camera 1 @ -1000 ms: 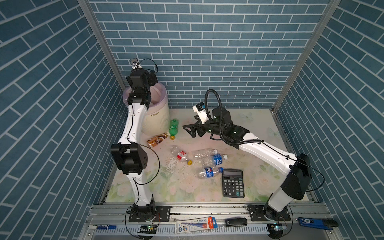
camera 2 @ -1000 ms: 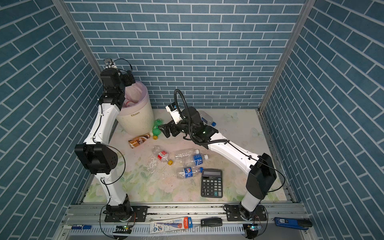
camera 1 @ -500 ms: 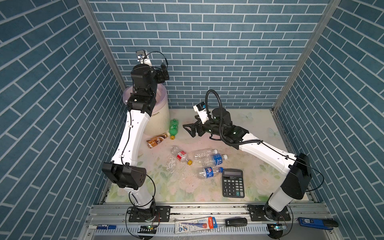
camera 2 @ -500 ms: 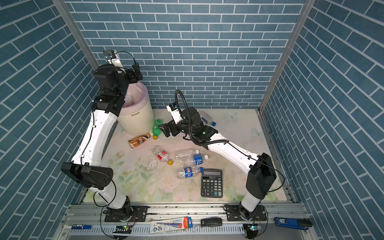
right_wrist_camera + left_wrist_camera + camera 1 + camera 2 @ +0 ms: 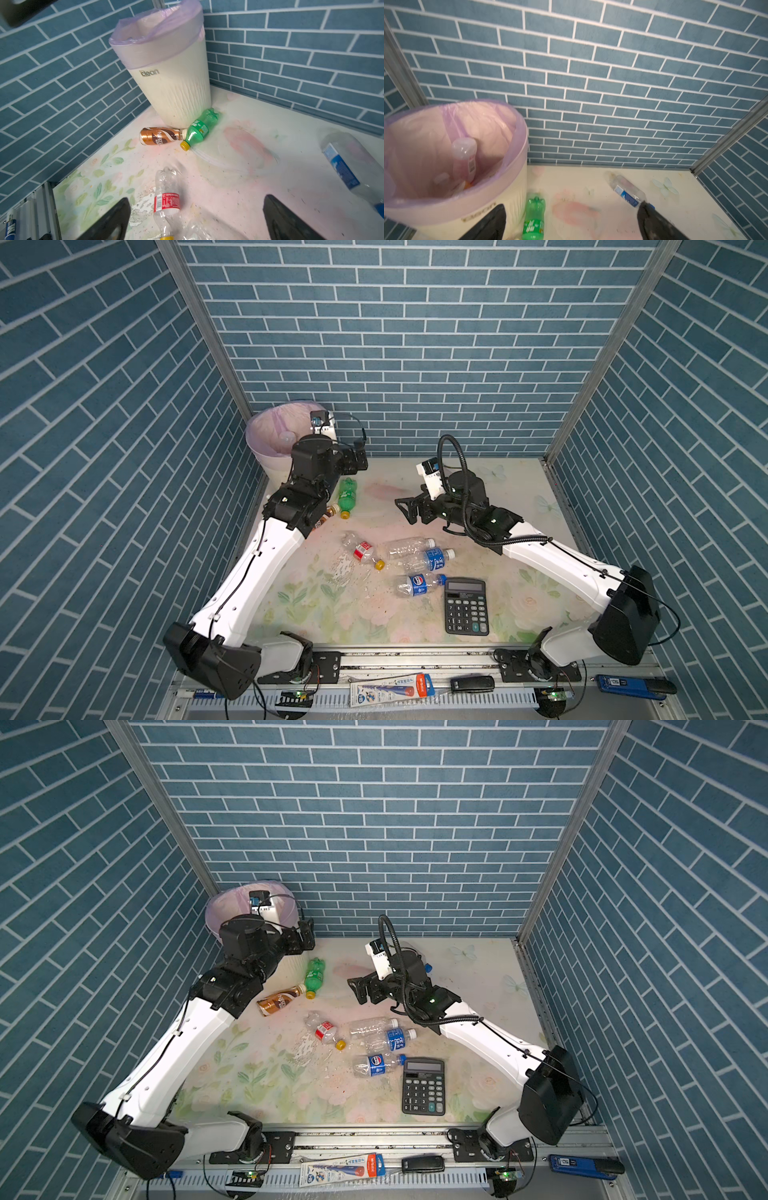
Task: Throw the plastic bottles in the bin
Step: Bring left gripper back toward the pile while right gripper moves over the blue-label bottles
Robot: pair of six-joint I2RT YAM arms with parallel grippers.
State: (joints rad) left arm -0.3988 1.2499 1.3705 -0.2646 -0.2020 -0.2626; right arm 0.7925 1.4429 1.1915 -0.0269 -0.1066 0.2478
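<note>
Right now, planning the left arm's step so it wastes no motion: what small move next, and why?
Probably lower the left gripper onto the green bottle: its jaws stand open and empty, and that bottle lies nearest, at the foot of the bin.

Ribbed matt bin (image 5: 176,93) (glossy plastic liner (image 5: 158,27))

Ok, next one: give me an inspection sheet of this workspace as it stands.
Surface: floral mat, stained and scuffed.
Job's things: bin upright in the corner, a bottle visible inside; green bottle and brown bottle lying at its base; red-label bottle, clear bottle, blue-label bottle, Pepsi bottle lying mid-mat.
Clutter: calculator beside the Pepsi bottle.
Grippers: left claw open, empty, beside the bin; right claw open, empty, over the mat.
Cables: black hose loops up behind the right claw; no snag seen.
Surroundings: blue brick walls; pen packet at the front edge.
</note>
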